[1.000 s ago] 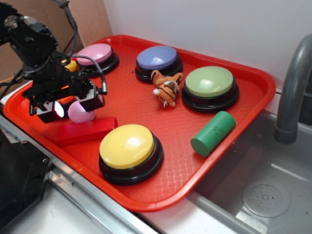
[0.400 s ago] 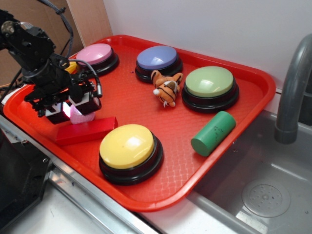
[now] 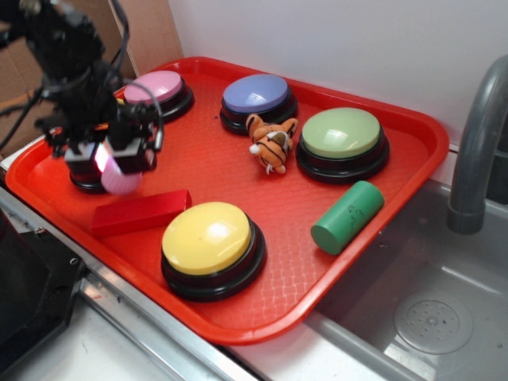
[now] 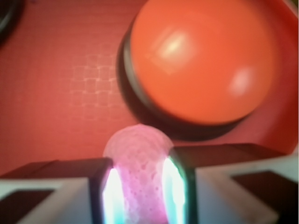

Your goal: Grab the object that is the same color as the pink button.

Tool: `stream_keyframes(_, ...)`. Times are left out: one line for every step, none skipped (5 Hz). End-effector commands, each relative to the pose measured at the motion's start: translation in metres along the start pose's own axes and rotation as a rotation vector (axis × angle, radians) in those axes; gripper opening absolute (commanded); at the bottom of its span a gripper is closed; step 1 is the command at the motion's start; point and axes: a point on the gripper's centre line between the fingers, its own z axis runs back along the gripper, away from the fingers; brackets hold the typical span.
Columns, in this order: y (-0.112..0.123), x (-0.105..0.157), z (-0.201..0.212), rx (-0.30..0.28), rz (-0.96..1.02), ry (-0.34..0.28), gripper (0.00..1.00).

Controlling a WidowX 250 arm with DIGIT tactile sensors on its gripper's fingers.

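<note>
On my wrist view the claw point(image 4: 140, 186) is clamped on the pink ball point(image 4: 137, 163) (dimpled surface), held clear of the red tray point(image 3: 238, 171). Just beyond the ball sits the orange button point(image 4: 201, 60); the pink button point(image 3: 152, 87) lies farther back.

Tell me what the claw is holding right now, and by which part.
The pink ball, pinched by its two opposite sides between the claw's fingers, lifted above the tray.
</note>
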Motion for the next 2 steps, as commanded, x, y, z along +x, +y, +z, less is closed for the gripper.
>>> stream_keyframes(-0.028,0.024,0.07,-0.033,-0.269,0.042,0.0)
stream_keyframes(-0.033,0.03,0.087,-0.129,-0.31,0.047,0.0)
